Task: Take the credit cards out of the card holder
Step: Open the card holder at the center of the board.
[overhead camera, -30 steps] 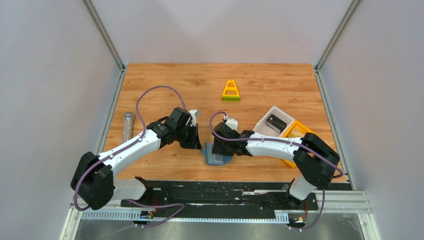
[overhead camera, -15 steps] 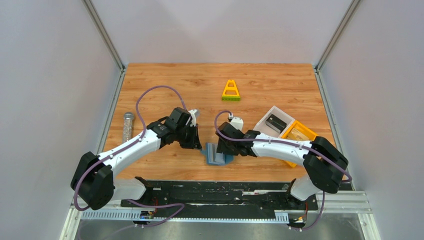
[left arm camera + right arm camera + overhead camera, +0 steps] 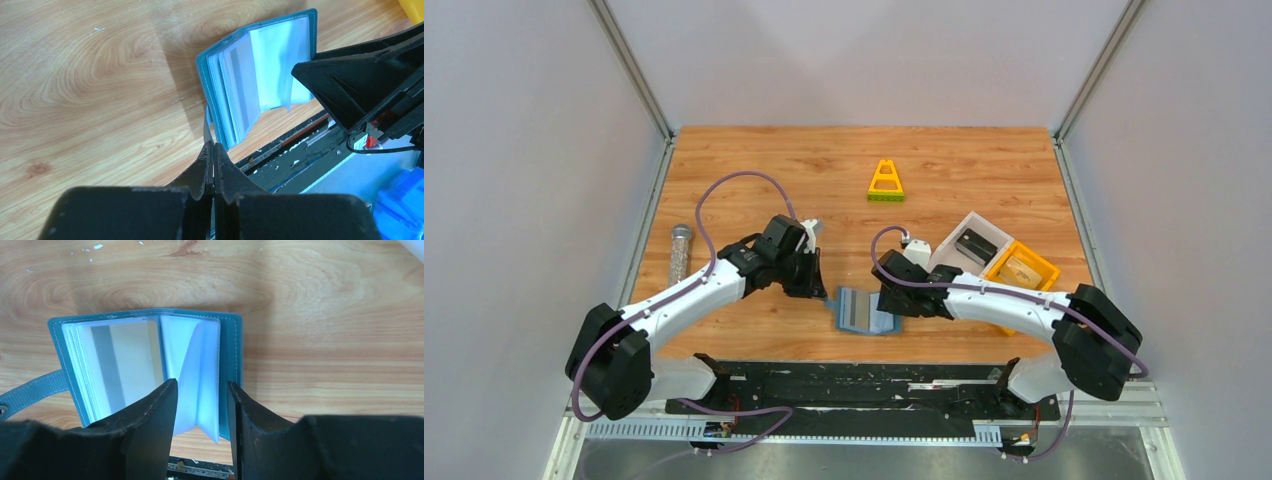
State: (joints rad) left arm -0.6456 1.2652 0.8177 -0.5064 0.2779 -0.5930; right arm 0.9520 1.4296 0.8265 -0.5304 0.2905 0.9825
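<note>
The slate-blue card holder (image 3: 857, 311) lies open near the table's front edge, its clear sleeves fanned up (image 3: 260, 70). My left gripper (image 3: 214, 146) is shut on its strap tab (image 3: 206, 122) at the holder's left side (image 3: 824, 291). My right gripper (image 3: 200, 388) is open at the holder's right half (image 3: 887, 303). A few loose sleeves (image 3: 197, 370) stand between its fingers without being pinched. A pale card with a grey stripe (image 3: 125, 357) shows inside a left-hand sleeve. A dark block (image 3: 975, 244) lies in the white bin (image 3: 956, 262).
A yellow bin (image 3: 1024, 268) sits against the white bin at the right. A yellow triangular toy (image 3: 885, 182) stands farther back. A grey tube (image 3: 680, 252) lies by the left wall. The black base rail (image 3: 874, 385) runs just in front of the holder.
My right arm has drawn back to the right, from over the holder to its right half. The holder has spread open, showing its sleeves. The left gripper has kept its place on the tab.
</note>
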